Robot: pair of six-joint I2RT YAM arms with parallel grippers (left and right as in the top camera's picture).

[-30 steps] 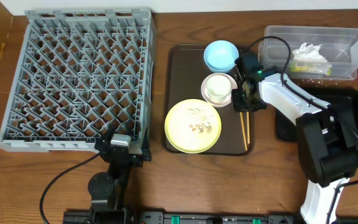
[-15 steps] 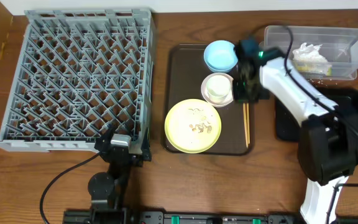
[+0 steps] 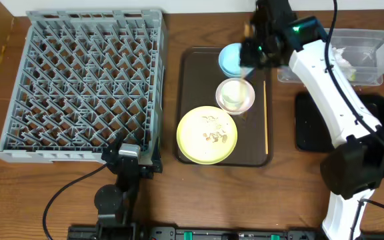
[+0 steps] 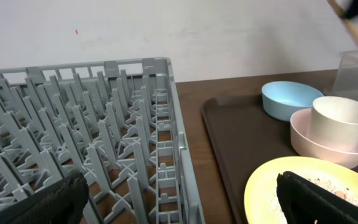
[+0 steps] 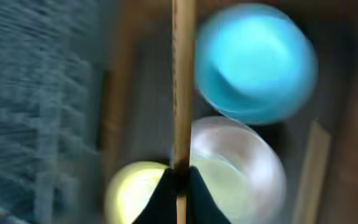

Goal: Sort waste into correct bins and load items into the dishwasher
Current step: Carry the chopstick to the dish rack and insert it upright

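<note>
My right gripper (image 3: 251, 48) is raised above the light blue bowl (image 3: 233, 60), shut on one wooden chopstick (image 5: 182, 74); in the blurred right wrist view its fingertips (image 5: 179, 180) pinch the stick. The other chopstick (image 3: 266, 117) lies on the dark brown tray (image 3: 192, 80). The small pale cup (image 3: 234, 93) sits in the small pale pink bowl (image 3: 245, 105). The yellow plate (image 3: 207, 135) carries beige crumbs (image 3: 212, 130). The grey rack (image 3: 85, 87) stands on the left. My left gripper (image 3: 131, 160) is open and empty at the rack's front corner, as the left wrist view (image 4: 179, 205) shows.
The clear tub (image 3: 365, 63) at the back right holds the white napkin (image 3: 342, 57). The flat black tray (image 3: 305, 123) lies in front of it, partly under my right arm. The rack's right edge (image 4: 166, 168) runs between my left fingers.
My right gripper has risen from the tray's right side and moved back and left over the blue bowl, carrying one chopstick. The other chopstick stays on the tray. The left arm has not moved.
</note>
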